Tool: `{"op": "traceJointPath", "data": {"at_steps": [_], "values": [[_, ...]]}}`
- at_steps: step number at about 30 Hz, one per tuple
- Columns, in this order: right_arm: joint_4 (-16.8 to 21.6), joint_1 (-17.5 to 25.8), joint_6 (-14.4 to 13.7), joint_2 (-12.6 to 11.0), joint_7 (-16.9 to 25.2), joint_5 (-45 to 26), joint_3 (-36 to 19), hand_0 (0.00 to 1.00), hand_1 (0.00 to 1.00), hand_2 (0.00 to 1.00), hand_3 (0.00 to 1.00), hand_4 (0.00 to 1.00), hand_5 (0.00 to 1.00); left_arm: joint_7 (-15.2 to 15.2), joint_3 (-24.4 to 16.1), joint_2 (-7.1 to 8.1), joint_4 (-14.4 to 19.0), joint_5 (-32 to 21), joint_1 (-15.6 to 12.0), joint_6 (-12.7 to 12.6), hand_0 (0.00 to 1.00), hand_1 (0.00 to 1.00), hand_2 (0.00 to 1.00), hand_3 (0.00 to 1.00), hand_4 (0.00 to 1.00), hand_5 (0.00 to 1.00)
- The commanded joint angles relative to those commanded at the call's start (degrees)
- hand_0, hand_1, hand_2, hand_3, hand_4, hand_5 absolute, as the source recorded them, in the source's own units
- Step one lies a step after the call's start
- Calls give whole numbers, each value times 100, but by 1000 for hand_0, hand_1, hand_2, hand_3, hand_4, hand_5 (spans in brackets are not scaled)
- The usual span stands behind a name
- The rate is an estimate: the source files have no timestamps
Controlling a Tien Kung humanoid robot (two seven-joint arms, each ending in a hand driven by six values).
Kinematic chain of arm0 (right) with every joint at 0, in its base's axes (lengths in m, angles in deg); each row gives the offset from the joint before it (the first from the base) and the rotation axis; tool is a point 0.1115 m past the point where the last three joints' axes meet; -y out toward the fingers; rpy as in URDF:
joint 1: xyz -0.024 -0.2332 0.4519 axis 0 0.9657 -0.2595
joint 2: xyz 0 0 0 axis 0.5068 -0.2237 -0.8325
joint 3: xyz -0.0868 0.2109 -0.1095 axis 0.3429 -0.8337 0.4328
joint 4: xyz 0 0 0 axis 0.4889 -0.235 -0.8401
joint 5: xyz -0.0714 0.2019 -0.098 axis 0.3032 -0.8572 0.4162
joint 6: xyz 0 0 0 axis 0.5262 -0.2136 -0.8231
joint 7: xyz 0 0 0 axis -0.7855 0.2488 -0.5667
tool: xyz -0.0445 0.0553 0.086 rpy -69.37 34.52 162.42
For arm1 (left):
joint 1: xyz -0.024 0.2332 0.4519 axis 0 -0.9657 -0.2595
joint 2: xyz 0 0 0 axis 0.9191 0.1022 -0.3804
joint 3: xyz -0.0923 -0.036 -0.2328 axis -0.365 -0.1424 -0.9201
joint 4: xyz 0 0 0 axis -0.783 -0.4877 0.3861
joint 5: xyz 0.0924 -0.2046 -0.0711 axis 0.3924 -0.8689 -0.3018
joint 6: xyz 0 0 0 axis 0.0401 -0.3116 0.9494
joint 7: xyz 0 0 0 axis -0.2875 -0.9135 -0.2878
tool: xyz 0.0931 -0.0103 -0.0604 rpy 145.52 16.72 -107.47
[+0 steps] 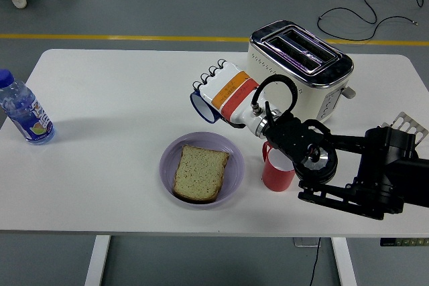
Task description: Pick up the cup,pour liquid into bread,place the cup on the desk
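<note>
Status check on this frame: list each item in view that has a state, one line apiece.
Blue cup: held above the table, tipped sideways, mouth facing left.
Right hand: closed around the blue cup.
Bread slice: lying flat in the purple bowl.
Red cup: upright on the table.
Toaster: upright, slots empty.
Water bottle: upright, capped.

White counter point(120, 98); lilac bowl point(167, 165) w/ brown-crust bread point(200, 172); red cup point(276, 173); blue-rim cup point(203, 106); white hand point(224, 92), orange & red bands; cream toaster point(298, 68).
</note>
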Motion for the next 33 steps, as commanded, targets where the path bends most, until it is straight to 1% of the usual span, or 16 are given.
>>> {"op": "traceJointPath", "data": {"at_steps": [7,9,11,14,15,16,17,18,19,21,22,24,28,31,32,33], "values": [[29,106,-83,-14,-20,-213,28,371,381,518,550,574,2,-1,-4,0,0,5,5,2,661,708,729,619,359,943],[60,227,-262,-32,16,-375,22,371,381,518,550,574,2,0,-43,-9,0,41,4,3,661,708,729,619,359,943],[88,276,-330,-53,43,-445,-8,359,371,513,547,578,2,1,-54,-10,0,54,5,4,661,708,729,620,359,943],[325,485,-700,-242,243,-873,-330,359,371,513,547,578,2,2,-93,-11,0,94,6,6,661,708,729,620,359,943],[353,506,-741,-263,261,-919,-376,359,371,513,547,578,2,2,-96,-12,0,98,5,7,661,708,729,620,359,943],[367,516,-762,-273,270,-941,-399,357,358,506,543,605,2,2,-98,-12,0,100,4,7,661,708,729,619,359,944],[515,634,-905,-376,352,-1135,-586,357,358,506,543,605,2,3,-109,-10,0,115,2,11,661,708,729,619,359,944],[612,690,-994,-419,385,-1366,-765,357,358,506,543,605,2,3,-113,-10,0,121,2,13,661,708,729,619,359,944],[706,764,-1061,-470,417,-1518,-899,357,358,506,543,605,2,5,-126,-9,0,136,6,14,661,708,729,619,359,944],[983,938,-1144,-570,453,-2035,-1381,357,358,506,543,605,2,-2,-119,4,0,124,11,16,661,708,729,619,359,944],[1017,956,-1150,-579,456,-2195,-1506,353,350,505,541,610,2,-3,-117,5,0,122,11,17,661,708,727,619,359,944],[1312,1179,-1110,-680,416,-2679,-1951,353,350,505,541,610,2,-2,-135,11,0,163,2,17,661,708,727,619,359,944],[1755,1499,-1053,-854,305,-3634,-2694,349,350,505,541,605,2,-5,-175,10,0,201,5,14,661,708,728,619,359,944],[2087,1827,-1119,-1042,195,-4336,-3189,349,350,505,541,605,2,-14,-182,0,0,175,10,5,661,708,728,619,359,944],[2137,1885,-1132,-1067,182,-4548,-3280,349,350,505,541,605,2,-16,-180,-1,0,173,10,5,661,708,728,619,359,944],[2248,2040,-1143,-1139,124,-4800,-3458,349,350,505,541,605,2,-17,-179,-2,0,175,-1,6,661,708,728,619,359,944]]}}
